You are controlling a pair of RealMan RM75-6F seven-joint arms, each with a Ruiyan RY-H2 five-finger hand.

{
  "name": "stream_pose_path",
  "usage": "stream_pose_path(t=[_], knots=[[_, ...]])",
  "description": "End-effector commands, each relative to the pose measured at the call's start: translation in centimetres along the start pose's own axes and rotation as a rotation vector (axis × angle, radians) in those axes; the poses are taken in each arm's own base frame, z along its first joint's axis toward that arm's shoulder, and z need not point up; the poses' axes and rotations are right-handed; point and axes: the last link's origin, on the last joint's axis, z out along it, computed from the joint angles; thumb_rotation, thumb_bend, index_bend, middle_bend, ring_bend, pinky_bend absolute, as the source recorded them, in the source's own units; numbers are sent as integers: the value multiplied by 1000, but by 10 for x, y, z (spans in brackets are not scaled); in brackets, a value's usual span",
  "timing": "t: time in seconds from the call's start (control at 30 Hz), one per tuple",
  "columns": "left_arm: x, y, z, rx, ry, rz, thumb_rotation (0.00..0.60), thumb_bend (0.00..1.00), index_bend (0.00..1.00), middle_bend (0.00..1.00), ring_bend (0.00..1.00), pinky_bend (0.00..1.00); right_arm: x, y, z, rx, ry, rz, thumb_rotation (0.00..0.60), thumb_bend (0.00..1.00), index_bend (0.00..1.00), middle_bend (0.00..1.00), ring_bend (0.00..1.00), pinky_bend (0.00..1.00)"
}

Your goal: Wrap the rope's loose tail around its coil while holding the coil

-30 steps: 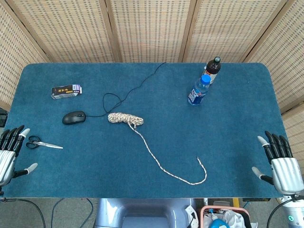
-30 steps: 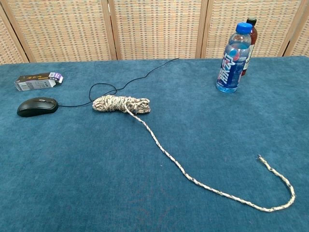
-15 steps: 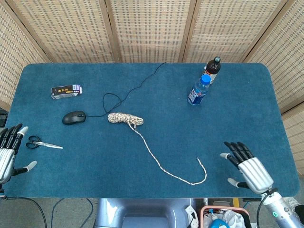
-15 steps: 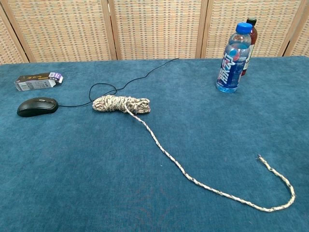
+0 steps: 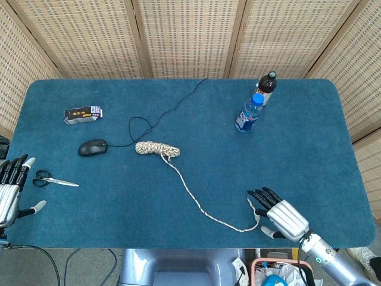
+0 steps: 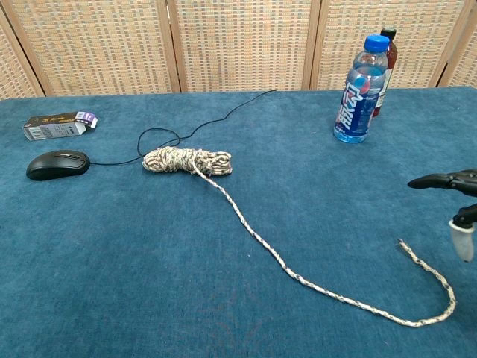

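A speckled rope coil (image 5: 156, 149) (image 6: 186, 160) lies left of the table's middle. Its loose tail (image 5: 202, 208) (image 6: 298, 277) runs toward the front right and hooks back to a frayed end (image 5: 250, 202) (image 6: 403, 245). My right hand (image 5: 280, 214) hovers open beside that end, fingers spread and pointing left; only its fingertips (image 6: 436, 180) show at the chest view's right edge. My left hand (image 5: 11, 190) rests open at the front left edge, far from the coil.
A black mouse (image 5: 93, 147) with its cable (image 5: 172, 107) lies left of the coil. Scissors (image 5: 52, 180) sit near my left hand. A small box (image 5: 83, 114) is at the back left. Two bottles (image 5: 250, 113) (image 5: 266, 86) stand at the back right.
My right hand has moved left along the front of the table to the tail's frayed end. The rope and my left hand have stayed put.
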Motion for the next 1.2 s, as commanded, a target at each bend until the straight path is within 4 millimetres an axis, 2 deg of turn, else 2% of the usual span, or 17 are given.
stream_pose_path(t=[0.03,0.23,0.4,0.7,1.2], knots=[[0,0,0,3,-1,0,600,0,0,0,0,0,-10,-4,10,13,-11,-31,600,312,491,0,0,0],[-2,2,0,-3,-7,5,600,0,0,0,0,0,-28,-6,24,13,-43,-118,600,312,491,0,0,0],[-2,1,1,-2,-10,5,600,0,0,0,0,0,-39,-8,33,3,-77,-126,600,312,491,0,0,0],[-4,1,2,-1,-21,6,600,0,0,0,0,0,-55,-9,35,2,-117,-174,600,312,491,0,0,0],[-5,2,2,0,-21,10,600,0,0,0,0,0,-56,-10,30,3,-136,-189,600,311,491,0,0,0]])
